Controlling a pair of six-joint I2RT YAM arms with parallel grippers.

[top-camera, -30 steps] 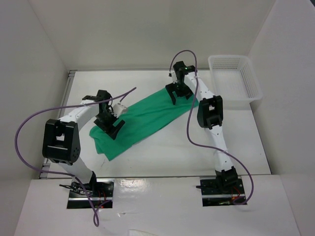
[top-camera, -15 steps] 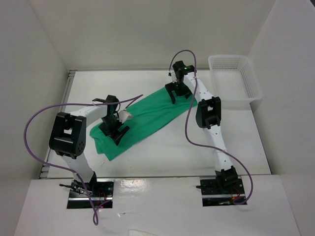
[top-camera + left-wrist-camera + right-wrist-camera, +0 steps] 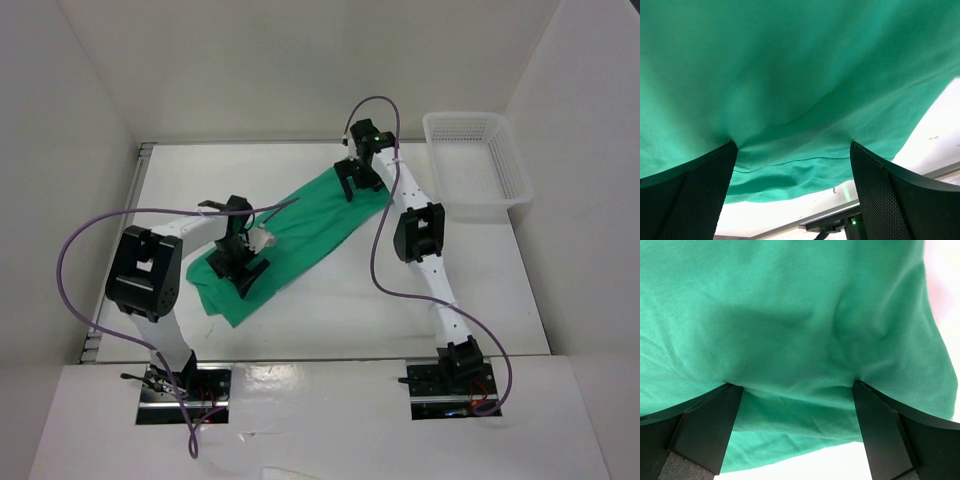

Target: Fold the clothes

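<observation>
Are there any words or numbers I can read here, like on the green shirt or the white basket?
No text can be read anywhere.
The plain emerald-green T-shirt has no print in any view.
The white plastic mesh basket shows no label or number.

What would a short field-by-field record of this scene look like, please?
garment: green T-shirt, lying as a long diagonal band on the table
left claw: open, fingertips on the shirt's near-left end
right claw: open, fingertips on the shirt's far-right end
basket: white mesh basket at far right, apart from the shirt, nothing seen inside
held items: none
</observation>
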